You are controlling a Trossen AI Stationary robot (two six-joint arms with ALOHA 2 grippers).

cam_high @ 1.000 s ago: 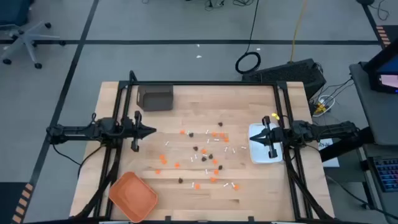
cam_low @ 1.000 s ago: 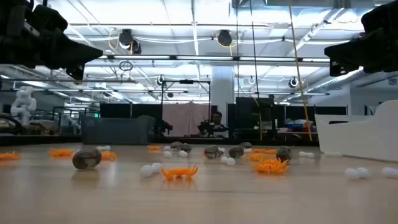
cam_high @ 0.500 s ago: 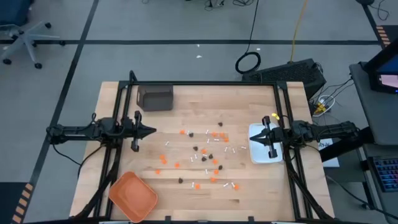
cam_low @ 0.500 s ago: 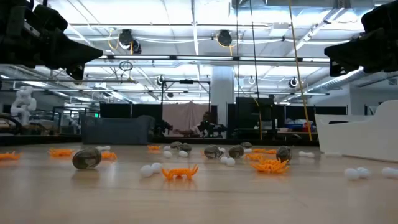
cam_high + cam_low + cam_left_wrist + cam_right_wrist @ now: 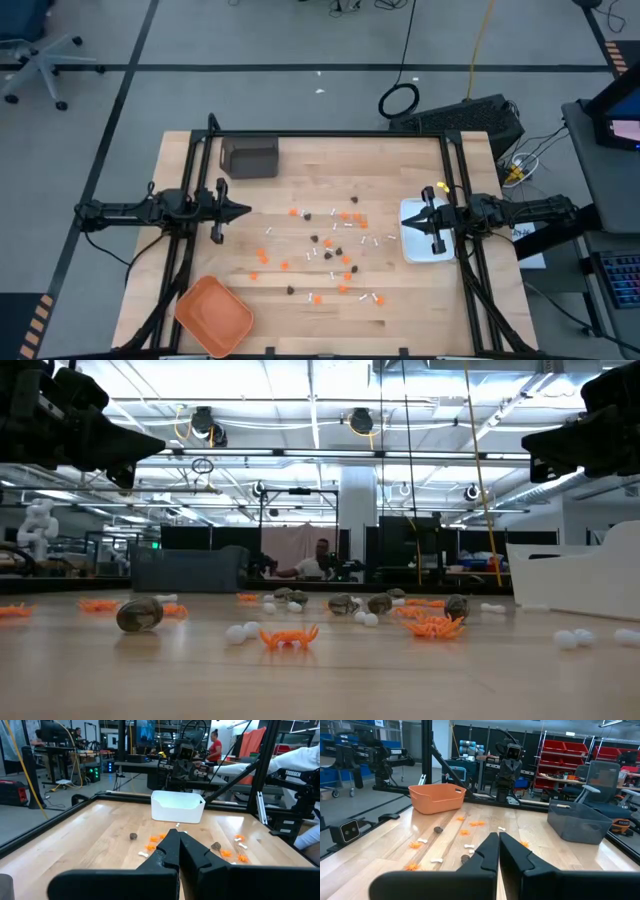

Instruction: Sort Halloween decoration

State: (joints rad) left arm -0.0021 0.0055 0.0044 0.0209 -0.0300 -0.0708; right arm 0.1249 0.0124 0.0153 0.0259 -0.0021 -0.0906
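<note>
We see the Halloween decoration [image 5: 330, 245] scattered across the middle of the counter [image 5: 400, 310], between our two arms. The left gripper [image 5: 243, 211] hangs at the left edge, the right gripper [image 5: 406, 222] over the white dish [image 5: 417, 251] on the right, both with jaws closed and empty. The scatter's right fringe lies just beside the right gripper, so we judge it nearer.
</note>
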